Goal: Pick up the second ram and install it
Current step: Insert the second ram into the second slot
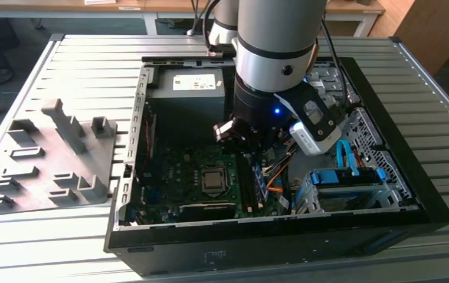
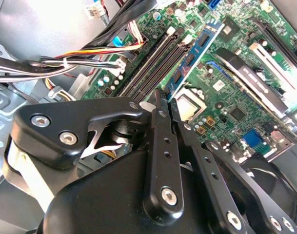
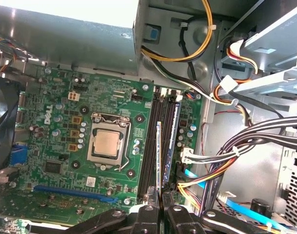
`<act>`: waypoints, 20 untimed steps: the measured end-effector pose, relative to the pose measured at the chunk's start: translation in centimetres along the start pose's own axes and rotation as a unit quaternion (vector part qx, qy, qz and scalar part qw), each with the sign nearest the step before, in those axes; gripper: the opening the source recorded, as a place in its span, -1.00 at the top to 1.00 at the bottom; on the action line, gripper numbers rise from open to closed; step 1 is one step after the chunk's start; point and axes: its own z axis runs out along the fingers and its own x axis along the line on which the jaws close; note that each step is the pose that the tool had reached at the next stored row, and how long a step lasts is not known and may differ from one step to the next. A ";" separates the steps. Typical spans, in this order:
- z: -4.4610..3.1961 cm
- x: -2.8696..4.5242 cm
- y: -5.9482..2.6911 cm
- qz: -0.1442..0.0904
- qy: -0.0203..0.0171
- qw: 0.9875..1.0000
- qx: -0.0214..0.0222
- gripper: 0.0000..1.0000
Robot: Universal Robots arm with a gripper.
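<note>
Exterior view first: my arm reaches down into the open computer case (image 1: pixel 382 233), which lies on the slatted counter (image 1: pixel 90 53), and the claw (image 1: pixel 249 137) hangs over the motherboard (image 1: pixel 184 177) close to the memory slots.

From both wrist views I read the claw as clenched on the second ram (image 3: pixel 158 156). In the first wrist view the fingers (image 3: pixel 147 217) meet with the thin blue-green strip running edge-on straight out from between them, above the black ram slots (image 3: pixel 149 141). In the second wrist view the strip (image 2: pixel 194 51) extends from the fingertips (image 2: pixel 160 105) out over those same slots (image 2: pixel 150 66), its dark chips showing.

One module (image 3: pixel 173 131) seems already seated in the slot just beside the one I hold, on the side toward the cable bundle (image 3: pixel 241 141). The processor socket (image 3: pixel 108 143) lies to the other side of the slots.

My judgement of progress: the pick-up is done, since the strip is in the claw and off any rack. Installation is not finished. The strip looks lined up along the slots, but I cannot tell whether its lower edge has entered one or floats just above.
</note>
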 end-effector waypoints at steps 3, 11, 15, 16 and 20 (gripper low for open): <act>0.00 0.00 0.00 0.003 0.000 1.000 0.000 0.73; 0.00 0.00 0.00 0.011 0.000 1.000 0.000 0.73; 0.00 0.00 0.00 0.015 0.000 1.000 0.001 0.73; 0.00 0.00 0.00 0.015 0.000 1.000 0.001 0.73; 0.00 0.00 0.00 0.019 0.000 1.000 0.001 0.73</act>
